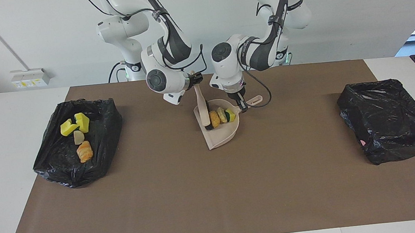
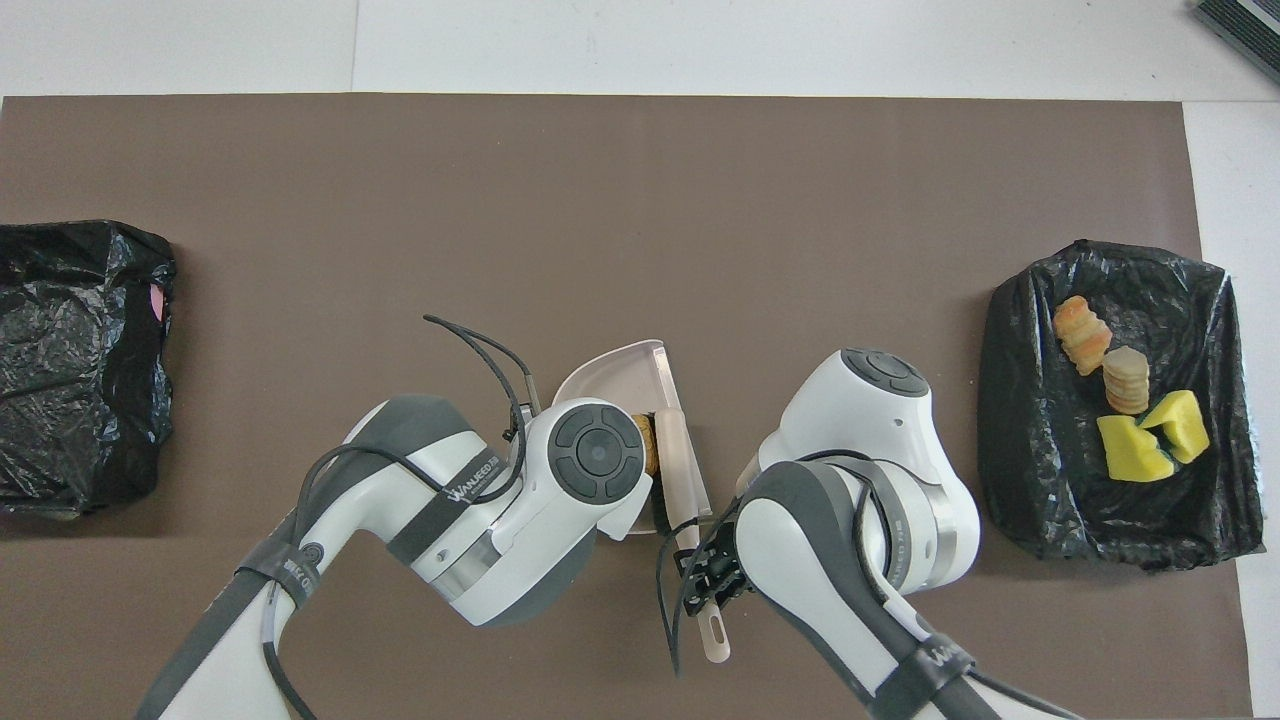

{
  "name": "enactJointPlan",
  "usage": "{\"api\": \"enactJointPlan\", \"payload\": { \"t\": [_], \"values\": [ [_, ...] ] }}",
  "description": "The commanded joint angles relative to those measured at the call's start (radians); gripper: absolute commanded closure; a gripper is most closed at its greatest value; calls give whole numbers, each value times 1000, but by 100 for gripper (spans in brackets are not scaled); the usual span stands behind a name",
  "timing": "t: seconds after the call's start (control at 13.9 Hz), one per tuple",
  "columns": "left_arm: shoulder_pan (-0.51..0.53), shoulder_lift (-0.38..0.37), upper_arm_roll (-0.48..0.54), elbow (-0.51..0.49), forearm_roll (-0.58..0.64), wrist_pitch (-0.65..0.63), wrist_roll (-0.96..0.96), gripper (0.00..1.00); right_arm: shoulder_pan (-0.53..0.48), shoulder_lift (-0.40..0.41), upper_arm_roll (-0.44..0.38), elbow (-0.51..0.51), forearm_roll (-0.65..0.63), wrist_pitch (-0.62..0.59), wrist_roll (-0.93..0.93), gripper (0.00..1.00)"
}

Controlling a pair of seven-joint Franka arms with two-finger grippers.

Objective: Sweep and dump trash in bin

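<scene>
The beige dustpan is at the mat's middle, close to the robots, and also shows in the overhead view. Three trash bits lie in it: a tan-orange lump, a pale chunk and a yellow sponge with a green face. My left gripper is shut on the dustpan's handle. My right gripper is shut on the beige brush, whose black bristles rest in the pan against the lump. In the overhead view the left wrist hides most of the pan; the brush handle shows.
A black-lined bin toward the right arm's end holds several trash bits: yellow sponges and bread-like lumps. Another black-lined bin stands toward the left arm's end. A brown mat covers the table.
</scene>
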Motion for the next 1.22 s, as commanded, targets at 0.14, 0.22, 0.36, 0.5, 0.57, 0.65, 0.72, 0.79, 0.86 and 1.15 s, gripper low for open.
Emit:
{"api": "enactJointPlan", "payload": {
  "t": [0.14, 0.22, 0.36, 0.5, 0.57, 0.65, 0.72, 0.79, 0.86, 1.15],
  "values": [
    [37, -17, 3, -44, 21, 79, 76, 100, -36, -64, -6, 51, -156, -98, 101, 100],
    [39, -17, 3, -44, 21, 80, 80, 100, -36, -84, -6, 49, -200, -118, 129, 100],
    [42, -17, 3, -44, 21, 91, 103, 100, -25, -117, 1, 47, -319, -161, 181, 100],
    [53, -16, 3, -44, 20, 102, 146, 100, -12, -148, 6, 20, -377, -182, 219, 100],
    [68, -19, 3, -42, 20, 105, 169, 100, 11, -168, 6, -6, -380, -181, 228, 100],
    [82, -30, 3, -42, 20, 102, 210, 100, 33, -188, 6, -32, -380, -172, 242, 100],
    [91, -48, 3, -39, 20, 93, 243, 100, 38, -205, 7, -55, -377, -167, 250, 100],
    [96, -62, 4, -40, 20, 88, 252, 100, 44, -220, 7, -77, -371, -156, 251, 100],
    [116, -74, 4, -40, 20, 91, 255, 100, 65, -239, 7, -104, -360, -123, 255, 100],
    [211, -158, 9, -36, 20, 87, 396, 100, 165, -265, 7, -158, -262, -3, 400, 100]
  ]
}}
